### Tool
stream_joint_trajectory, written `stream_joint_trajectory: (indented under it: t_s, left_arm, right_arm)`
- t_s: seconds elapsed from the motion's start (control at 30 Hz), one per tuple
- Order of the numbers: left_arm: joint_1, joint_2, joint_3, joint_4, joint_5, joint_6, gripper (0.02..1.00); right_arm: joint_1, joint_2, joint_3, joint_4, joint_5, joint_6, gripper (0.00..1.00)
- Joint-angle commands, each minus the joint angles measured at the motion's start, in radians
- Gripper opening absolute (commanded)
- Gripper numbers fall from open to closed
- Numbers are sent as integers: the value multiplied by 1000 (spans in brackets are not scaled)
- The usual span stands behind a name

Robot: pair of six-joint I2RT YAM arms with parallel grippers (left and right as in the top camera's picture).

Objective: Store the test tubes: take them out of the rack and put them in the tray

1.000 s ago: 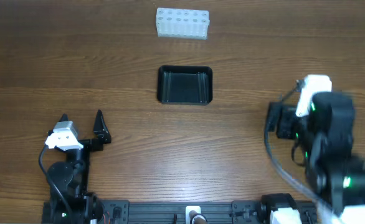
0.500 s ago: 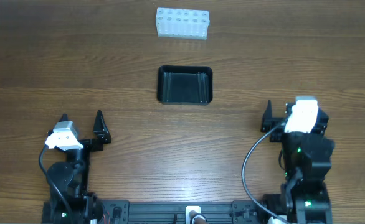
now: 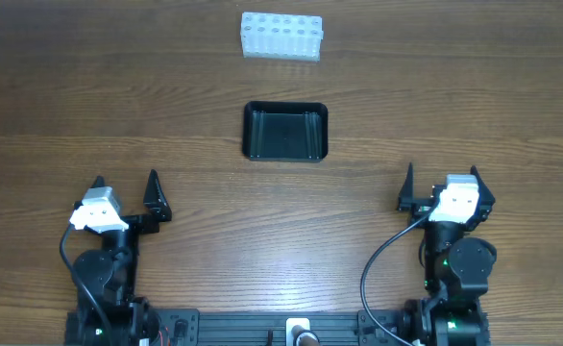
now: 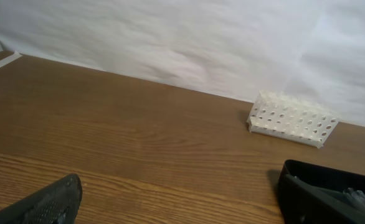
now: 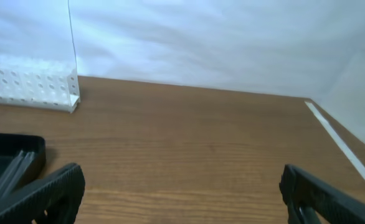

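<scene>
Both the left end effector (image 3: 126, 179) and right end effector (image 3: 443, 171) sat wide open; the white perforated plastic rack (image 3: 281, 36) lay ahead, long axis crosswise, beyond the black plastic tray (image 3: 285, 157), roughly equidistant from each.

Bright, even light falls from above on the table (image 3: 166, 115). Shadows are faint and short, a thin dark edge hugging the tray (image 3: 246, 133) and the rack (image 3: 281, 36) beyond it. The white rack is nearly washed out, its holes still clearly showing. Pale streaks of sheen lie on the tray's floor. Far left of the tray, toward the top corner, the wood darkens. In the wrist views the backdrop (image 4: 170, 37) is bright and patchy, and the tray is almost solid black.
</scene>
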Motion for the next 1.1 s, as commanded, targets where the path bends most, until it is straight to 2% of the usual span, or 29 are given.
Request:
stream_joint_trajectory:
  t_s: [0.03,0.1,0.27,0.33,0.87,1.1]
  left_arm:
    - [5,-5,-5,-3,13,15,998]
    - [5,-5,-5,-3,13,15,998]
    - [5,-5,-4,-3,13,15,998]
    - [5,-5,-5,-3,13,15,998]
    - [5,-5,-5,-3,13,15,998]
    - [5,-5,-5,-3,13,15,996]
  right_arm:
    - [-6,-34,-80,92,9,-8,991]
    - [-6,-69,-128,126,9,-8,993]
    - [-6,-203,-132,-86,8,-7,993]
    - [-5,-213,-132,-47,3,-7,991]
    - [14,-213,-132,-78,-2,-7,993]
    - [14,-213,-132,-82,-58,11,991]
